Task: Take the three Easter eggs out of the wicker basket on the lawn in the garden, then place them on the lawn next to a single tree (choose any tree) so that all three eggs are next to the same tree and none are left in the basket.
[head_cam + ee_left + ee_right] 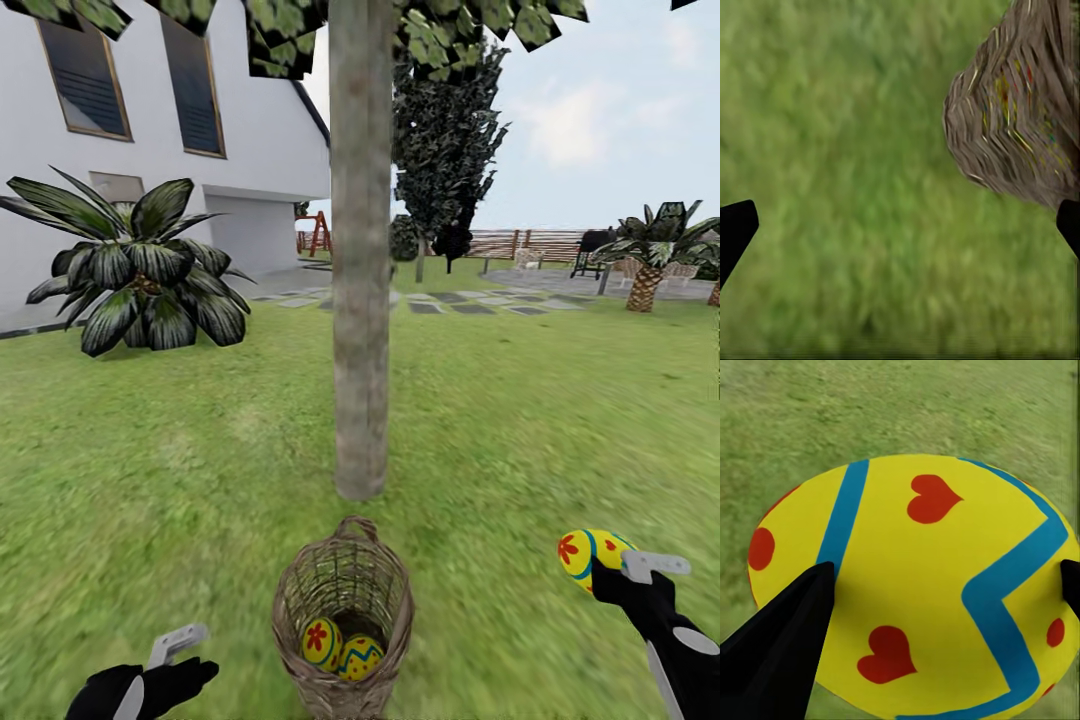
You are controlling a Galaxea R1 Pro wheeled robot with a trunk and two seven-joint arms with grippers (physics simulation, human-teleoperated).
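The brown wicker basket (343,620) stands on the lawn (180,450) just in front of the grey-beige tree trunk (360,300). Two yellow Easter eggs (322,643) (361,658) lie inside it. A third Easter egg (588,555), yellow with red marks and a blue zigzag, is held above the grass to the basket's right, with my right gripper (612,570) shut on it; up close the egg (915,585) sits between black fingers (787,637). My left gripper (180,650) hangs open to the basket's left, over grass, with the basket's woven side (1020,112) nearby.
A short palm with broad dark leaves (140,270) grows at the left near the white house (150,120). Grey paving slabs (470,300), a fence and another palm (650,260) lie far back right. Open grass spreads on both sides of the trunk.
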